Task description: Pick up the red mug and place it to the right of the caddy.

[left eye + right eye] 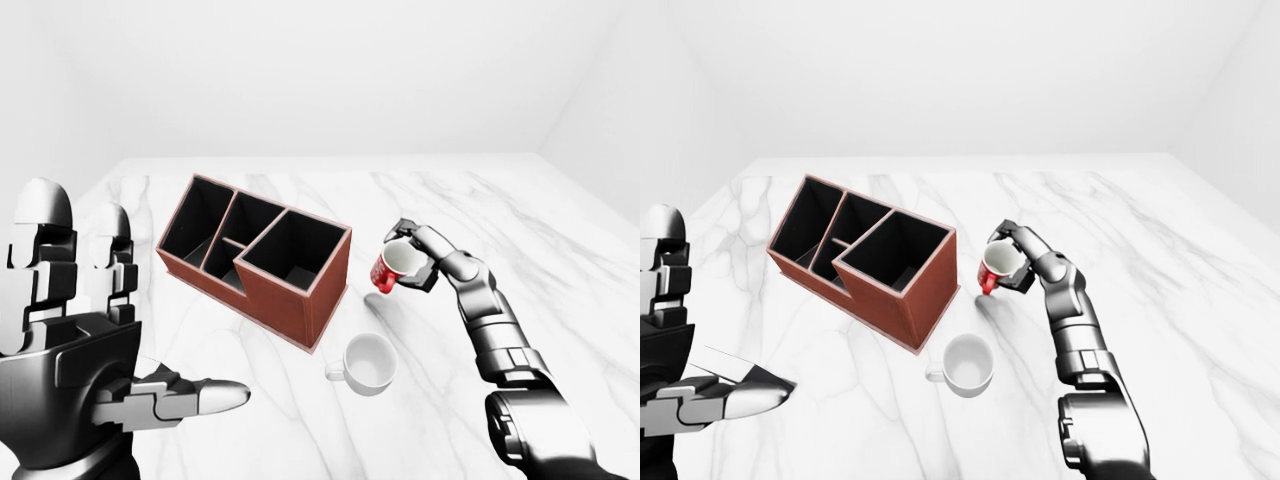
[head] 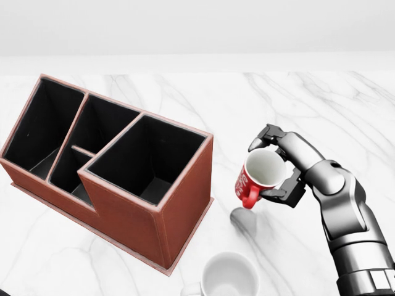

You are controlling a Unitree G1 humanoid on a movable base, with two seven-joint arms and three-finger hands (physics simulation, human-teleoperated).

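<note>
Just to the right of the brown box caddy point(image 2: 117, 176), above the white marble table point(image 2: 185, 98), the right hand point(image 2: 281, 169) pinches the small red mug point(image 2: 258, 176) around its rim, tipped; it looks hard, smooth and breakable, so hold it firmly.

The head view looks steeply down and close on the marble table point(image 2: 296, 92), its frame filled by the caddy point(image 2: 123, 185) at left and the red mug point(image 2: 259, 176) at right. The left-eye and right-eye views sit farther back and look more level, taking in the whole tabletop and far walls. All three share the caddy, the mug and the white cup point(image 1: 368, 362)
</note>
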